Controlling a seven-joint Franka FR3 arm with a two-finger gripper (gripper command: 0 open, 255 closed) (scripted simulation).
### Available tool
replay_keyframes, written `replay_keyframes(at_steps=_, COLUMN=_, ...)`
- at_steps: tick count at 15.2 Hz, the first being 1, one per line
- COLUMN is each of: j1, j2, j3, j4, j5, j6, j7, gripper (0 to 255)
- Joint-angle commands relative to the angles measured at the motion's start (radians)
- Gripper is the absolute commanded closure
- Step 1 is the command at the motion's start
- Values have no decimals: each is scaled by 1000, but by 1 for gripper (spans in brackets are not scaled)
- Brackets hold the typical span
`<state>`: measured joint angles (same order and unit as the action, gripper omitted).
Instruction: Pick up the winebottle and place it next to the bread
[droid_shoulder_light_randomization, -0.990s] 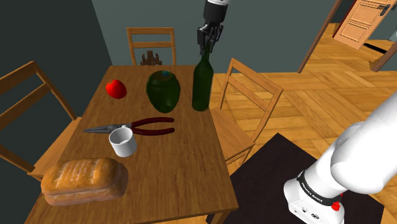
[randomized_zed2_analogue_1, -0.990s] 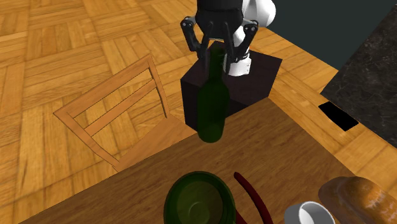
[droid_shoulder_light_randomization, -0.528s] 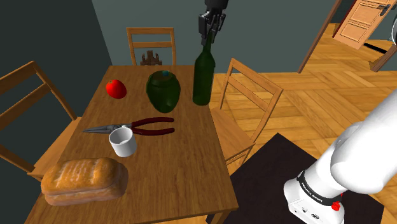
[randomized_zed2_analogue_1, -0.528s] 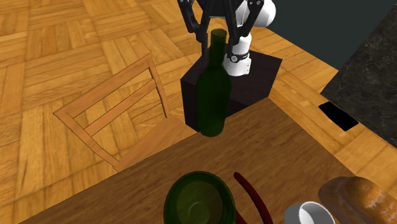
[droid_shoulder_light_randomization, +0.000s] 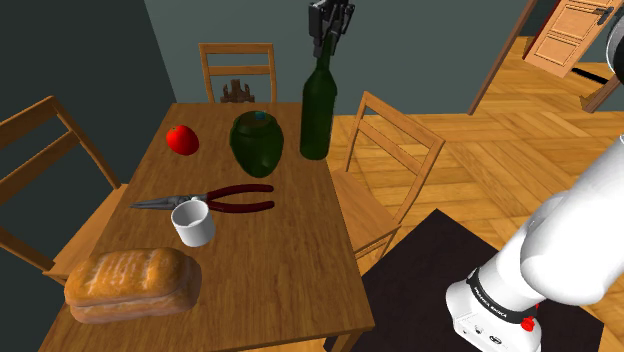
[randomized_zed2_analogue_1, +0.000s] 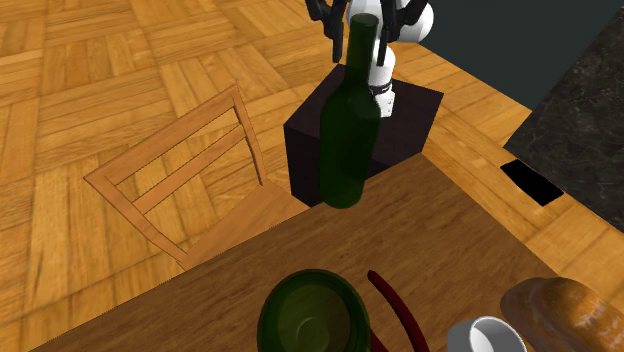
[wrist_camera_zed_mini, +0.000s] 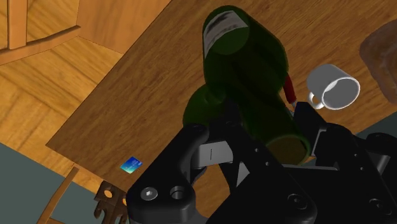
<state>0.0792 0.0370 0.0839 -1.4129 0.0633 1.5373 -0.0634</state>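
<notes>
The dark green wine bottle (droid_shoulder_light_randomization: 316, 115) hangs upright just above the far right corner of the wooden table (droid_shoulder_light_randomization: 270, 260). My gripper (droid_shoulder_light_randomization: 326, 45) is shut on its neck from above. In the second exterior view the bottle (randomized_zed2_analogue_1: 350, 130) rises in front of the black stand (randomized_zed2_analogue_1: 400, 140), with the gripper (randomized_zed2_analogue_1: 362, 18) at its top. The wrist view looks down the bottle (wrist_camera_zed_mini: 245, 70), whose neck the gripper (wrist_camera_zed_mini: 289, 143) clasps. The brown bread loaf (droid_shoulder_light_randomization: 133, 283) lies at the table's near left corner, far from the bottle.
A round green vase (droid_shoulder_light_randomization: 257, 143) stands just left of the bottle, a red fruit (droid_shoulder_light_randomization: 181, 139) further left. Red-handled pliers (droid_shoulder_light_randomization: 215, 199) and a white mug (droid_shoulder_light_randomization: 194, 223) lie between vase and bread. Wooden chairs (droid_shoulder_light_randomization: 385, 165) surround the table.
My gripper has risen with the bottle in its grip. The bottle's base has left the tabletop and the bottle has shifted slightly to the shoulder view's left.
</notes>
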Motion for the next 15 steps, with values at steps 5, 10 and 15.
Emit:
replay_keyframes(at_steps=5, j1=69, j2=-23, j3=66, j4=-31, j5=-11, j6=16, j7=134, gripper=255)
replay_keyframes(at_steps=10, j1=132, j2=-14, j3=126, j4=-21, j5=-26, j6=21, j7=255, gripper=255)
replay_keyframes(at_steps=15, j1=198, j2=24, j3=187, j4=25, j5=-51, j6=16, j7=380, gripper=255)
